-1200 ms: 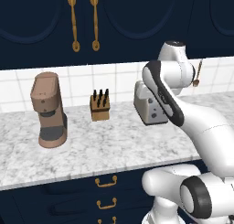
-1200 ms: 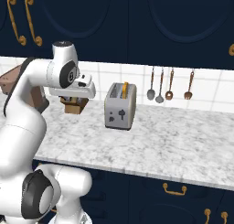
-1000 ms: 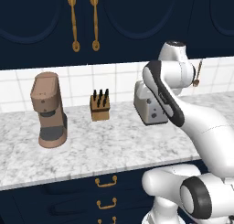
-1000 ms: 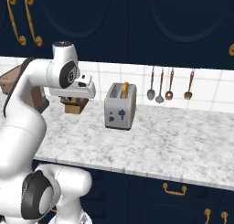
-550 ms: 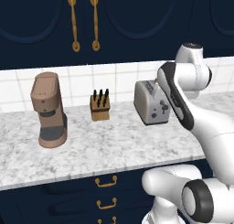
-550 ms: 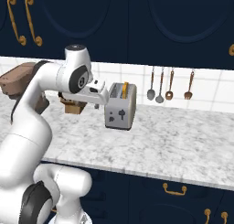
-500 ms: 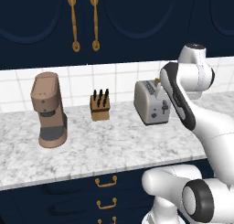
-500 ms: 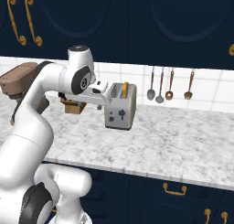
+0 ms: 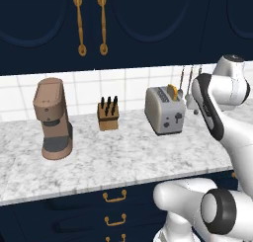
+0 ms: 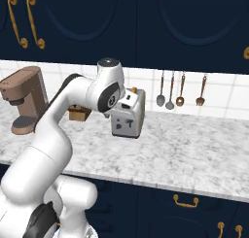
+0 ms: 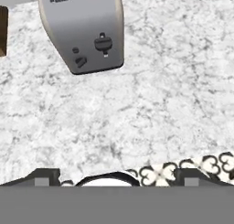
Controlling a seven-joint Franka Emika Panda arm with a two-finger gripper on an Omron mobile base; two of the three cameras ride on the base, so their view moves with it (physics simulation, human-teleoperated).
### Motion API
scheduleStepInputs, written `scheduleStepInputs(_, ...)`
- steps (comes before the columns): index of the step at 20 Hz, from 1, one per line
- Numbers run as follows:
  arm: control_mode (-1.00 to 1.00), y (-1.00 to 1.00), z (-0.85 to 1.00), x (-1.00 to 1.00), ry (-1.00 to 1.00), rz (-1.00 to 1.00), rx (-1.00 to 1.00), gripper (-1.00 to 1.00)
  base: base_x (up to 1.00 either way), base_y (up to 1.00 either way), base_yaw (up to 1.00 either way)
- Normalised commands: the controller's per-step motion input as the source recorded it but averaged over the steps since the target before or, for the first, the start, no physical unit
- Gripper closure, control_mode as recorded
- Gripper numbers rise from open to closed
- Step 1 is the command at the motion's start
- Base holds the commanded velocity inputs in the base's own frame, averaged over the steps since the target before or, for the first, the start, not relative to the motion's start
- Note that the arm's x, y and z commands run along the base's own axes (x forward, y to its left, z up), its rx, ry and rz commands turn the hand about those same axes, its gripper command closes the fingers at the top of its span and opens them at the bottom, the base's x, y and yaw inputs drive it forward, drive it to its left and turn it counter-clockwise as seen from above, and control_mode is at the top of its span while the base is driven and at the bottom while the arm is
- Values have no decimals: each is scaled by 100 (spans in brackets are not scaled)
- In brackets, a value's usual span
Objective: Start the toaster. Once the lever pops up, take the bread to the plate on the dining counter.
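Toaster is rendered silver-grey with a dark base; lever and knob are seen dark on its narrow face. Bread is shown golden-tan in a slot. Counter is textured white-grey marble. Cabinets are coloured dark navy, handles gold. Coffee machine is shown brown with a grey base. Knife block is tan wood, knife grips black. Wall tiles are white. Hanging utensils are coppery, two with grey heads.
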Motion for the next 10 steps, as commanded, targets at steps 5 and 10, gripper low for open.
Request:
scheduleStepInputs(5,-100,37,-56,9,-27,18,0,-100,0,0,0)
scheduleStepInputs(10,-100,9,-22,19,-17,14,-4,-100,0,0,0)
